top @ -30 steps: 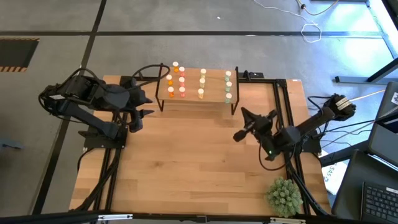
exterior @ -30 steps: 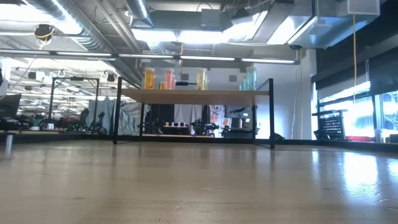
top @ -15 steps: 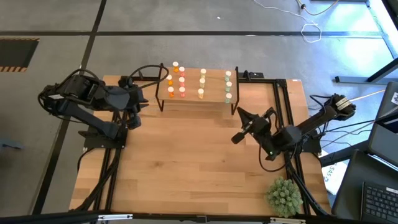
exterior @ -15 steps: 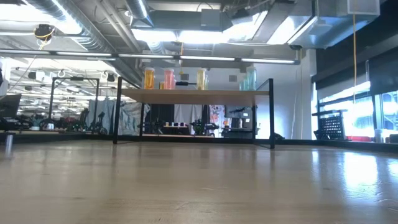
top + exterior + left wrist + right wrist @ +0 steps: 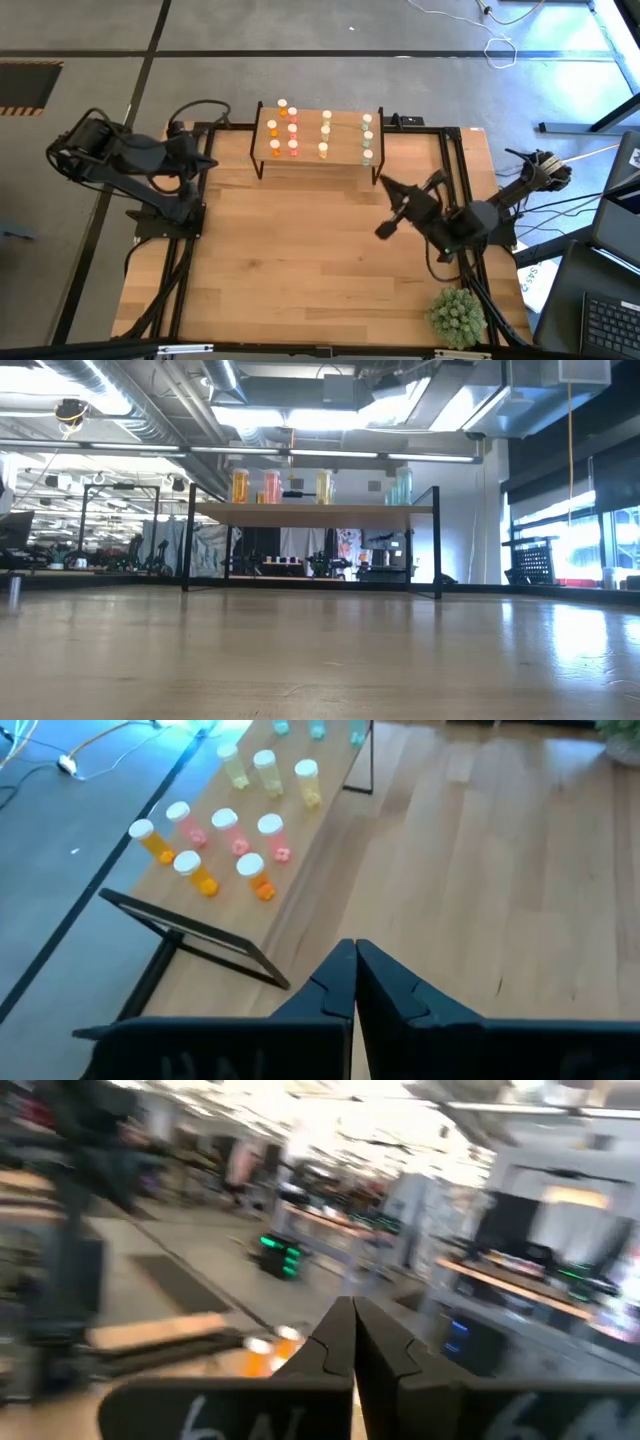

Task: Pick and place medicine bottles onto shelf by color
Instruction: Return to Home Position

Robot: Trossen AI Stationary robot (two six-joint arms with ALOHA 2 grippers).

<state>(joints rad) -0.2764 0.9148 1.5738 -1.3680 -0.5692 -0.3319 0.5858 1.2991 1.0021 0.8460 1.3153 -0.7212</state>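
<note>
"At 10 o'clock on the table [image 5: 300,262], left gripper [image 5: 354,948] status?"
"Fingers pressed together, empty, parked clear of the shelf [image 5: 346,137] at 12 o'clock. Sorting looks finished, so nothing to hold."
"Count?"
"Twelve medicine bottles [image 5: 326,130] upright on the shelf, one column per colour: three orange, three red-pink, three pale yellow, three pale green."
"Right gripper [image 5: 352,1308], 3 o'clock?"
"Fingers together too, empty, close to the shelf."

A green plant ball [image 5: 456,314] (spiky) sits on the tabletop [image 5: 300,260].
</note>
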